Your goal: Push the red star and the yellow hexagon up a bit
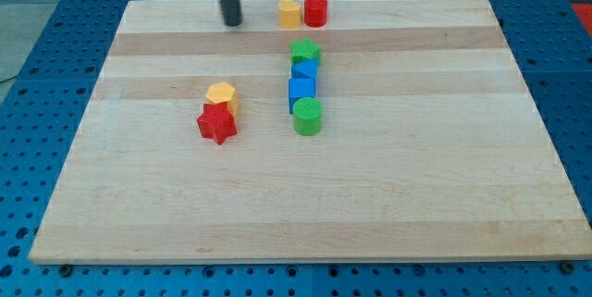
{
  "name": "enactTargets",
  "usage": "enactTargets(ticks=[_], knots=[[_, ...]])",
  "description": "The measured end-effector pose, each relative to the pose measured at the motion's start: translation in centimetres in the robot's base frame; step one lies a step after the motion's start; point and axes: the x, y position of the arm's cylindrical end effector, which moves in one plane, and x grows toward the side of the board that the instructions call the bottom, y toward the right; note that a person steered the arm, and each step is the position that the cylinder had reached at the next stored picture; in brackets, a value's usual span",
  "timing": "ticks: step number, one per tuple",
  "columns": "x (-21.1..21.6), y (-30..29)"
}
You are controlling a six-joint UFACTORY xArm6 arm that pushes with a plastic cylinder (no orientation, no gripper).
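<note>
Hovering free near the view's top, my tip (231,22), well apart from red star (216,124).

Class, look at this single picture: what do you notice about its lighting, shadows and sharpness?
Camera view: soft, even light on the pale wooden board, no strong glare; the red star block and yellow hexagon block cast only faint shadows; blocks look sharp, while my tip, far up the view from the red star, looks slightly soft; board edges appear to converge toward the view's top.
</note>
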Motion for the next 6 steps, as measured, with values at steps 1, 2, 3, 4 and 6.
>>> enactTargets(ticks=[1, 2, 3, 4, 6], knots=[[7.3, -4.6], [15.4, -5.8], [22.9, -5.8], [25.6, -2.5], [21.7, 0.7]])
